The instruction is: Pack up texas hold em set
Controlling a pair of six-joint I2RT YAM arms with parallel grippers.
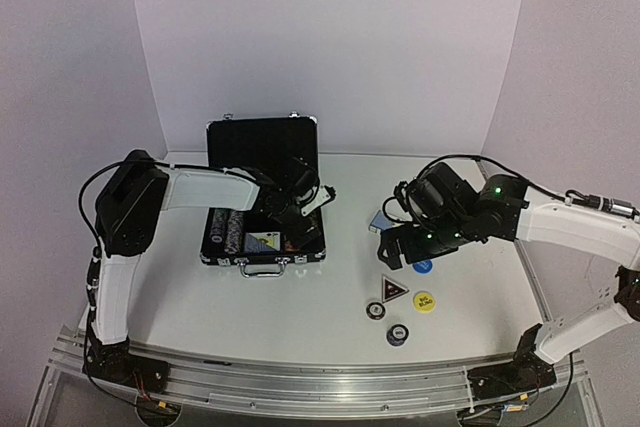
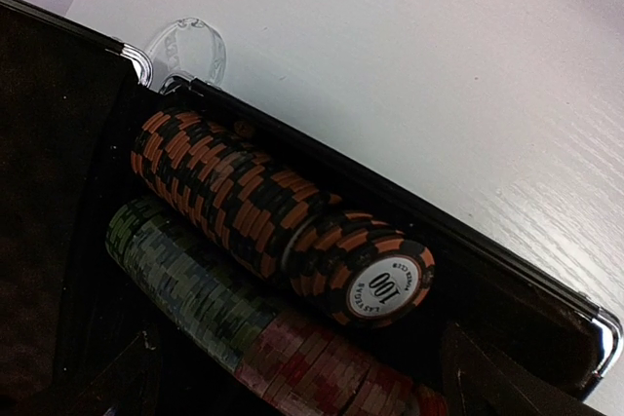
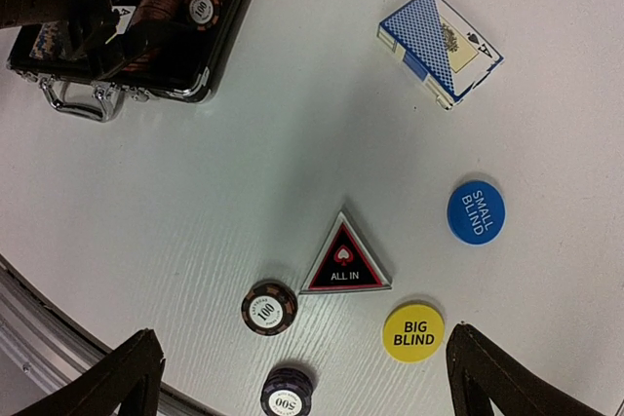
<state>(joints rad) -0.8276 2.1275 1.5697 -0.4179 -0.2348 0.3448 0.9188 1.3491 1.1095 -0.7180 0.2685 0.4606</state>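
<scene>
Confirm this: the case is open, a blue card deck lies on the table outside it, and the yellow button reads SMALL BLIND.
Not quite. The yellow button reads BIG BLIND; SMALL BLIND is on the blue button, as the right wrist view shows. The rest holds: the case is open and the blue card deck lies on the table outside it.

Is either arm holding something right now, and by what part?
Nothing is held. The left tool hangs open over the chips in the case; the right tool is open above the table.
</scene>
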